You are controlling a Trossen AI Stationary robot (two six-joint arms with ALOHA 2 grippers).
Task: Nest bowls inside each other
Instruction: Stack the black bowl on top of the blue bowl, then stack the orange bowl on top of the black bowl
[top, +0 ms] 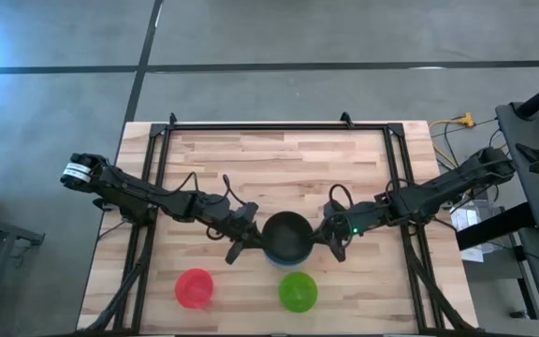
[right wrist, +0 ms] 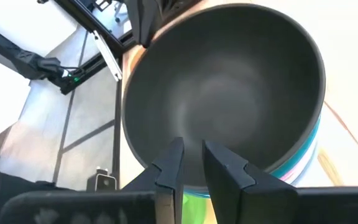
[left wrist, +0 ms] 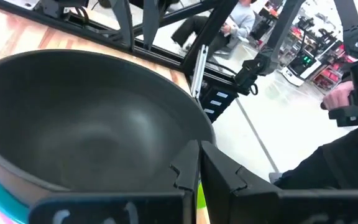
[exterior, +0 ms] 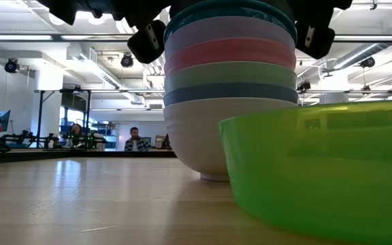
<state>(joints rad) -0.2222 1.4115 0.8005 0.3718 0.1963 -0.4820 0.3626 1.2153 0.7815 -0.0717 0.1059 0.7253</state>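
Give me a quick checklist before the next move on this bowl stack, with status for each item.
1. Black bowl seated on top of the stack: ok.
2. Stack standing upright on the table: ok, level in the low view.
3. Left claw and right claw clear of the stack: cannot tell, both come right up to it.
4. Red bowl still loose, reachable: ok.
5. Bright green bowl still loose, near the stack: ok.
6. Claw fingers empty: cannot tell.

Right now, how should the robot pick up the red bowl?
By its rim. The red bowl sits upright and open, alone on the table, so a tool could drop from above, one finger inside the wall and one outside. The left tool is nearer.
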